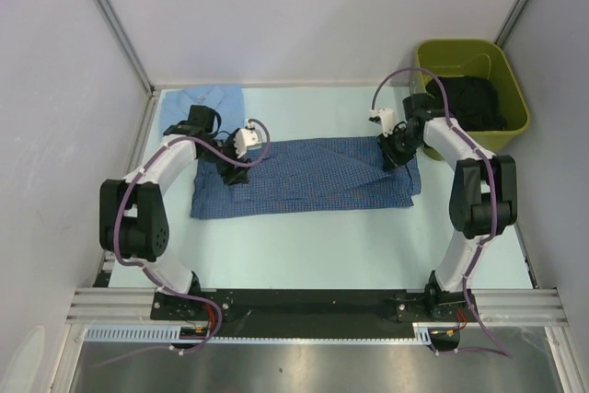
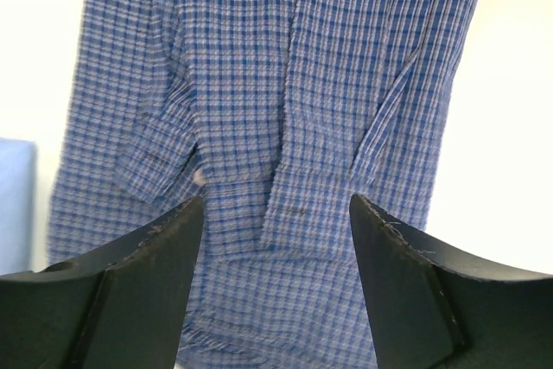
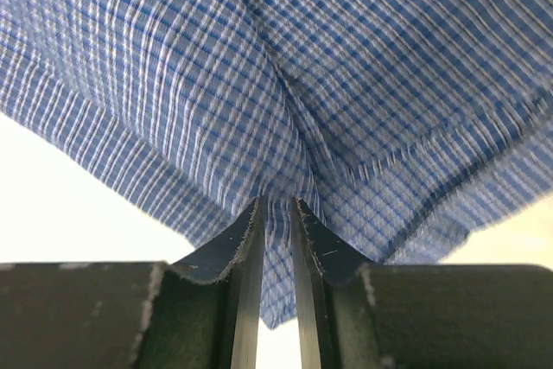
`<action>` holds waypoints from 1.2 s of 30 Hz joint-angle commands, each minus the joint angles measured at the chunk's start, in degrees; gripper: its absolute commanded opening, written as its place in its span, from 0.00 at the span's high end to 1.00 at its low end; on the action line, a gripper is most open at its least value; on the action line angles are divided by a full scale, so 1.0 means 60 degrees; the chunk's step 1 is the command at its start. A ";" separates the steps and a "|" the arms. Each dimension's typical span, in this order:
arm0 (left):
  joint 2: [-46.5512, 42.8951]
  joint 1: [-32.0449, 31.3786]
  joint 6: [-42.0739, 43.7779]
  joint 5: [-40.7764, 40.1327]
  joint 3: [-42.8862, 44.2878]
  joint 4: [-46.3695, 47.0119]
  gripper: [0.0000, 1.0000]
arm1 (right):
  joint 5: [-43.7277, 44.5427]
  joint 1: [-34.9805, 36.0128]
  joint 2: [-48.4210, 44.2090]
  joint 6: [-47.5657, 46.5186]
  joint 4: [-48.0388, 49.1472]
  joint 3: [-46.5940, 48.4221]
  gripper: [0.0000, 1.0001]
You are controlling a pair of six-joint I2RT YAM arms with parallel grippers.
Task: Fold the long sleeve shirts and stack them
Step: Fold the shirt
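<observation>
Overhead, pale grey walls (image 1: 304, 16) enclose a mint-green table (image 1: 304, 246), the checked shirt (image 1: 313, 181) spread flat across its middle, an olive bin (image 1: 512, 80) at the far right corner, the pale blue shirt (image 1: 210, 98) at the far left; left gripper (image 2: 275, 213) spread wide over the check, right gripper (image 3: 275, 205) pinching a fold of it.

The whole table (image 1: 322, 246) is viewed from high above its near edge; the checked shirt (image 1: 304, 177), shared by all views, is viewed closely from both wrists.
</observation>
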 commanded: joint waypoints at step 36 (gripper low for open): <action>-0.2145 -0.1252 0.0327 -0.4856 -0.4710 0.1597 0.25 | 0.1351 0.0615 0.0440 0.0938 0.1294 -0.1273 0.77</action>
